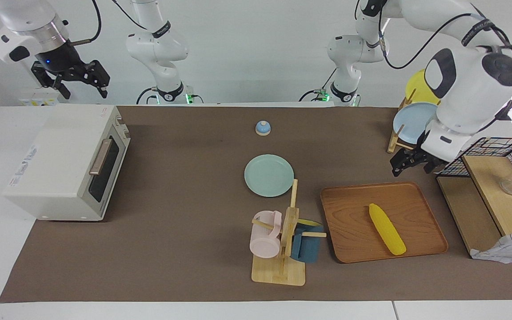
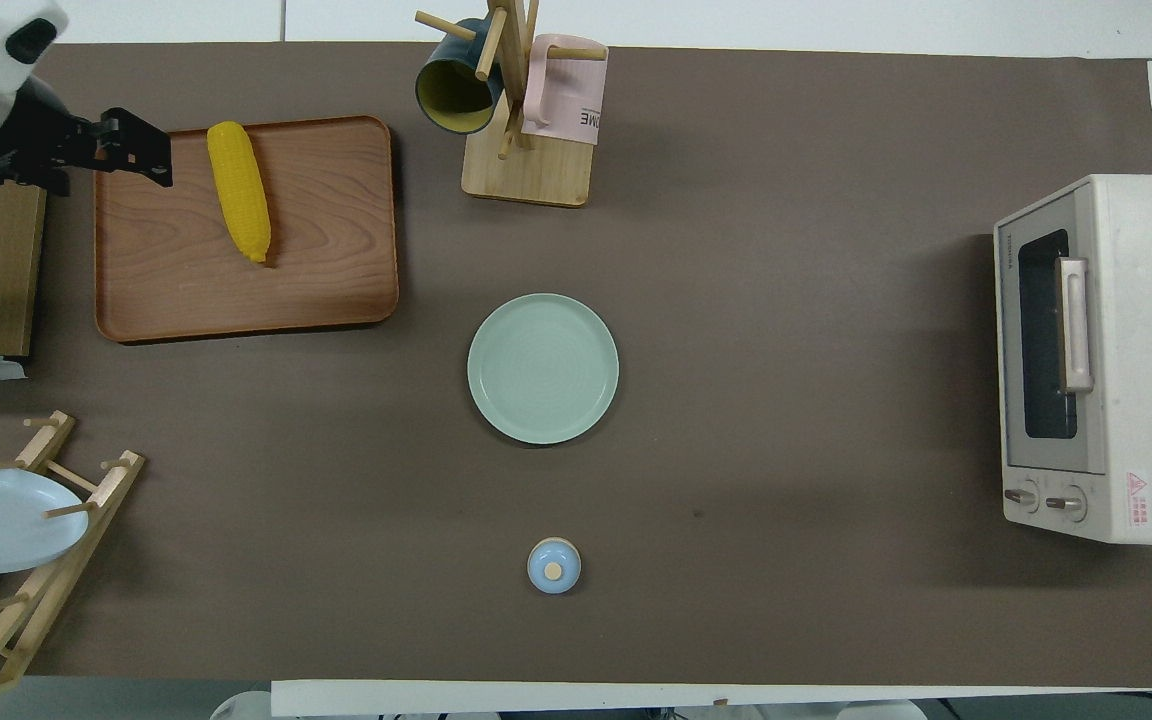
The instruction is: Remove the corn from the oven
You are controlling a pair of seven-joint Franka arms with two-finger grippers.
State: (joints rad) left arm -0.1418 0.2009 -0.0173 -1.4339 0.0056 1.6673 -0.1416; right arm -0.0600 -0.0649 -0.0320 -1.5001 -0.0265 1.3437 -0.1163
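Corn [image 1: 386,229] lies loose on the wooden tray [image 1: 354,240], oven [image 1: 67,162] door shut. Left gripper [image 1: 412,162] hangs open, empty, above the tray's edge; right gripper [image 1: 74,80] waits open over the oven.

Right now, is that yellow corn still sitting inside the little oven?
No, the corn lies on the wooden tray toward the left arm's end of the table, and the oven has its door shut.
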